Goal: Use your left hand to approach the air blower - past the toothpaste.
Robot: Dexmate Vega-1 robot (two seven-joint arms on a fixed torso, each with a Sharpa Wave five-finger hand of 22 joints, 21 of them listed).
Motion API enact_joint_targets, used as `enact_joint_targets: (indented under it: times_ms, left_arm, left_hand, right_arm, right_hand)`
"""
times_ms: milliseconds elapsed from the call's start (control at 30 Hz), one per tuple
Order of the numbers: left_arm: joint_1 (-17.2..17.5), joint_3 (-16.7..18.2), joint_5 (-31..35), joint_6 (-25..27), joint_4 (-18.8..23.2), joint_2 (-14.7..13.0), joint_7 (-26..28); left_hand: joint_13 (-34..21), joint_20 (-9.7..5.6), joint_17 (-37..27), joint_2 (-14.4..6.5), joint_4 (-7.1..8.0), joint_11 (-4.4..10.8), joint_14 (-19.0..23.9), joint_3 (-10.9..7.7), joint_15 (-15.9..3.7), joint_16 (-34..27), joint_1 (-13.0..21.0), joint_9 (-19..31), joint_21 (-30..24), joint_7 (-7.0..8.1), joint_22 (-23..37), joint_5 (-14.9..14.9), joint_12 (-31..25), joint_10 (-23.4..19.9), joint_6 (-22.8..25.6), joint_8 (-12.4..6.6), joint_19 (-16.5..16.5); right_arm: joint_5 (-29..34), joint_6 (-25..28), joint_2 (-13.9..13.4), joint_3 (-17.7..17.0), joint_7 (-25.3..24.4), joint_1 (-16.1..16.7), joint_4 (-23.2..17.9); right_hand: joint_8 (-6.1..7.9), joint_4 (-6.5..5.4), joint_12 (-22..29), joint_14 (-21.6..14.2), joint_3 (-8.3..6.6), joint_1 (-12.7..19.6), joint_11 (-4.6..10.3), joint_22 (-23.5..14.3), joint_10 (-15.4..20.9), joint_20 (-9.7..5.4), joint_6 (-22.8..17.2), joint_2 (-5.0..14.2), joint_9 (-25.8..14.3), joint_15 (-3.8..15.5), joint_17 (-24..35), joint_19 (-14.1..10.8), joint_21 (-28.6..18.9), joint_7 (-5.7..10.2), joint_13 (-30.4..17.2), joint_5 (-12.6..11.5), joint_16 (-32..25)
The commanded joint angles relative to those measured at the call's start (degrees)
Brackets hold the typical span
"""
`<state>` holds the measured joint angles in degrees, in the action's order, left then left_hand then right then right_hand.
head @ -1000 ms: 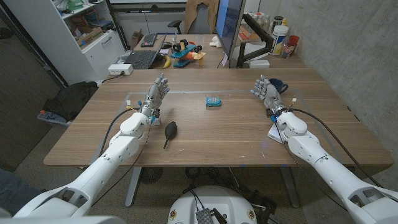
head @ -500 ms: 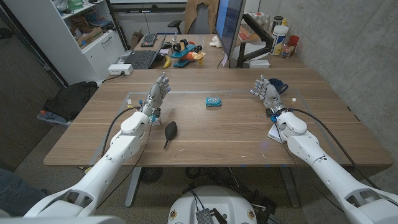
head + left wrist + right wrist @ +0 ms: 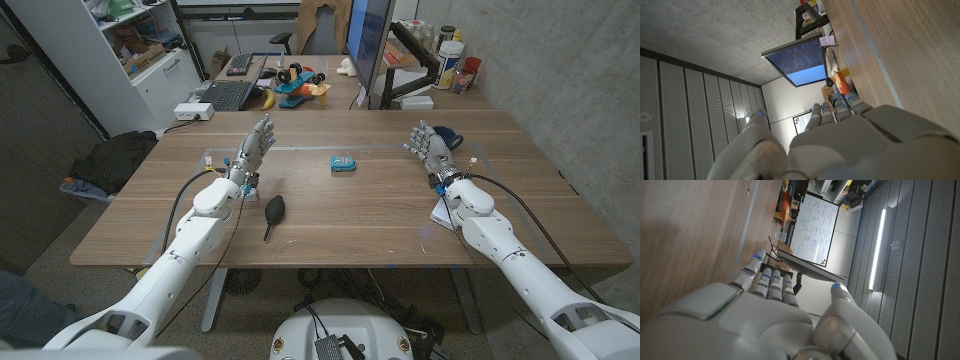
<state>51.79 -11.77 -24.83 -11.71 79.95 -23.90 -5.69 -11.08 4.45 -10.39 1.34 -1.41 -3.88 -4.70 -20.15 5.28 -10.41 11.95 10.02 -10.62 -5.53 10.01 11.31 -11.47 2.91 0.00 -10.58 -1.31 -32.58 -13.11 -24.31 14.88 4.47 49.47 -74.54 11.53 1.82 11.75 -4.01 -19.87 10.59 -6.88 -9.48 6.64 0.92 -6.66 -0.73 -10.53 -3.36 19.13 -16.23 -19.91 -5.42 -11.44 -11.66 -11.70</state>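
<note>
wooden table [image 3: 330, 215] fills the head view, office clutter behind it: one monitor [image 3: 368, 45], one laptop [image 3: 230, 95], one white shelf unit [image 3: 140, 50].

two hands above the table, one per arm. left hand [image 3: 253, 150] stands raised near the table's left side, fingers apart and pointing away from the robot, nothing in it. left wrist view shows the palm side of the same hand [image 3: 840, 145], fingers [image 3: 832, 107] reaching over the wood, monitor [image 3: 797, 60] beyond.

one air blower [image 3: 272, 212], black bulb with a thin nozzle, lies on the table just beside the left forearm, nearer the robot than the hand. not touched by the hand.

one small teal thing, the toothpaste [image 3: 343, 165], lies near the table's middle, well apart from the left hand, between the two hands.

right hand [image 3: 428, 147] stands raised on the right side, fingers spread, holding nothing. right wrist view shows its palm side. one dark blue mug [image 3: 448, 137] sits just behind it. one white flat item [image 3: 441, 215] lies by the right forearm.
</note>
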Motion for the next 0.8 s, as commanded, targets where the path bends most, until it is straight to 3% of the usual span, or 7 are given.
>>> enact_joint_targets:
  times_ms: [33,800]
  left_arm:
    - [2.87,1.19,2.66,-0.11,4.24,-1.63,0.42]
    - [8.93,2.34,6.5,-1.21,13.27,-7.37,2.07]
  left_hand:
    - [-0.1,0.55,-0.12,-0.08,-0.22,-0.26,-0.16,-0.21,0.46,-0.23,0.75,0.26,-0.19,-0.38,0.23,0.32,-0.38,0.08,-0.05,-0.24,-0.27]
    - [-0.1,0.92,-0.05,-1.05,-1.28,0.14,-0.03,-1.01,0.4,-0.32,2.51,0.23,-0.27,-0.27,0.21,0.19,-0.55,-0.23,0.32,-0.43,-0.59]
  right_arm:
    - [0.44,0.03,0.71,-0.74,0.45,-0.19,0.39]
    - [0.91,-0.37,1.41,-0.81,0.62,-0.08,0.09]
  right_hand:
    - [0.12,-0.12,0.06,-0.74,-0.09,-0.22,-0.27,-0.21,0.12,0.24,-0.51,0.46,-0.21,0.0,0.06,-0.4,0.11,0.17,-0.16,-0.28,-0.23]
    - [0.03,-0.08,0.01,-0.98,0.08,-0.43,-0.35,-0.21,0.32,0.33,-0.63,0.62,-0.22,0.0,-0.34,-0.56,0.58,0.28,-0.01,-0.28,-0.25]
